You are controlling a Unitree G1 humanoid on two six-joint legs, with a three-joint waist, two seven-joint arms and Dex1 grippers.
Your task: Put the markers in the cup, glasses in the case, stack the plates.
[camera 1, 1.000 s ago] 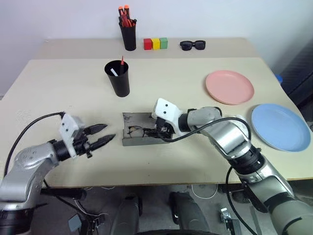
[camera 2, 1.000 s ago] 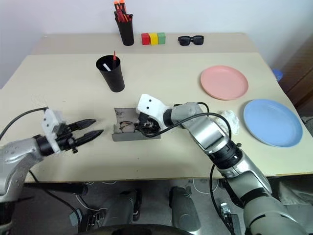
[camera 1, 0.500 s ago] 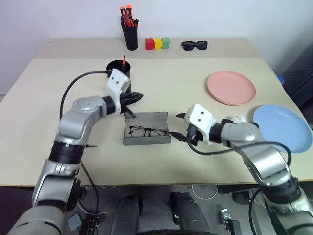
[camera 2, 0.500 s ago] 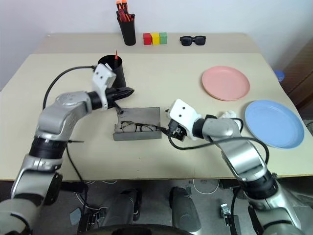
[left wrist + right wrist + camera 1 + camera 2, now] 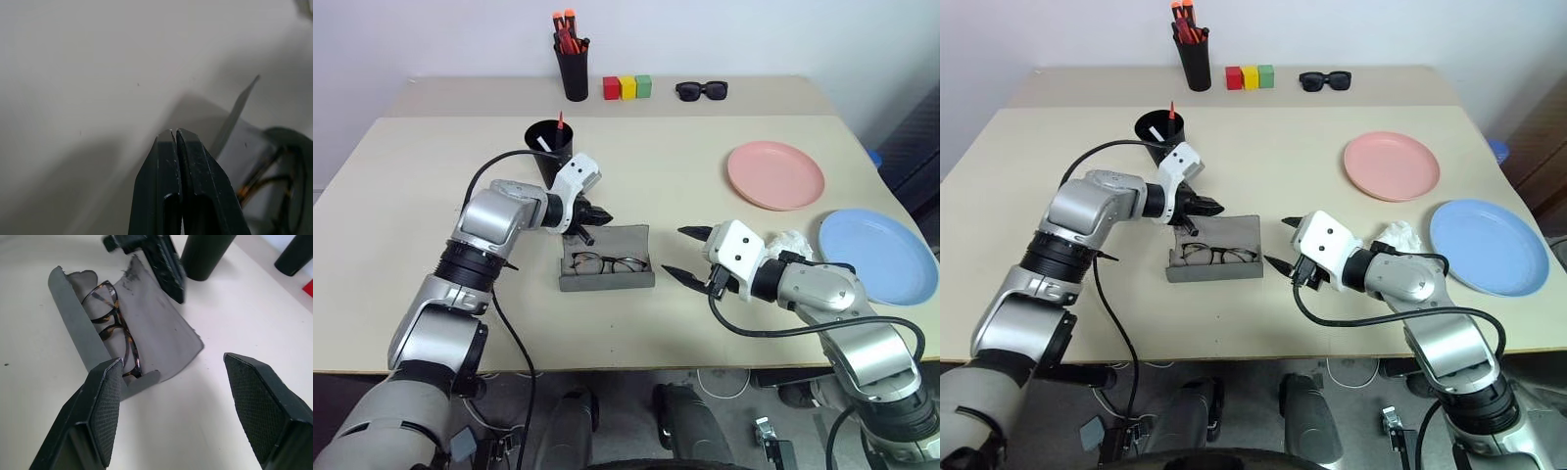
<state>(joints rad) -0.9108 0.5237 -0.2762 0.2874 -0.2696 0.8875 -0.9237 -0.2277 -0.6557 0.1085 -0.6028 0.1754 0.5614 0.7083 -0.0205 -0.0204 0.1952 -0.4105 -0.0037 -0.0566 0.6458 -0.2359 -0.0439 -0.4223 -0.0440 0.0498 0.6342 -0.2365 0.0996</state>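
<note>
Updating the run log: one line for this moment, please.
glasses: in open case | left gripper: shut at case lid | right gripper: open, empty | plates: unstacked

Beige rectangular tabletop (image 5: 431,196). On it: tapered black plastic cup (image 5: 550,150) with two markers standing inside; open grey hard glasses case (image 5: 607,258) holding tortoiseshell-frame glasses; salmon-pink round plate (image 5: 775,174); light-blue round plate (image 5: 876,255), apart from the pink. Far edge: tall black pen holder (image 5: 573,69), red, yellow and green blocks (image 5: 627,87), black sunglasses (image 5: 701,90).

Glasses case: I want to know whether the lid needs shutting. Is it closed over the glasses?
No, the case lies open with the glasses showing inside its trough.
</note>
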